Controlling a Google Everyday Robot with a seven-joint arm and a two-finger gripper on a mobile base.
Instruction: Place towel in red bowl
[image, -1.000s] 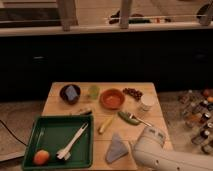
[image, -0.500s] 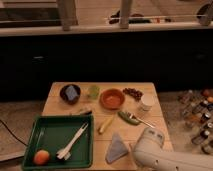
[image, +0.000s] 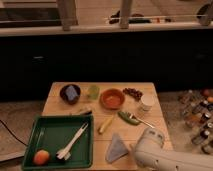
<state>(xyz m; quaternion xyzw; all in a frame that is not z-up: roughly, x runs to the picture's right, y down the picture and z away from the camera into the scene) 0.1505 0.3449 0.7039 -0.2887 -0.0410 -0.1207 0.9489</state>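
Towel (image: 117, 148) lies on the table's (image: 54, 104) near edge, well apart from the red bowl (image: 112, 98). A yellow item (image: 106, 124) and a green item (image: 127, 117) lie between them. The gripper (image: 141, 146) is just beside the towel; whether it is spread or closed I cannot tell.

Dim warm light, dark surroundings, claw lower right

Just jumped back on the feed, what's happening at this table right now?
The robot is meant to put the towel into the red bowl, and that is not done yet. The towel lies untouched at the near edge of the table, with the bowl farther back near the middle. The white gripper shows, at the lower right beside the towel; its fingers are hard to make out.
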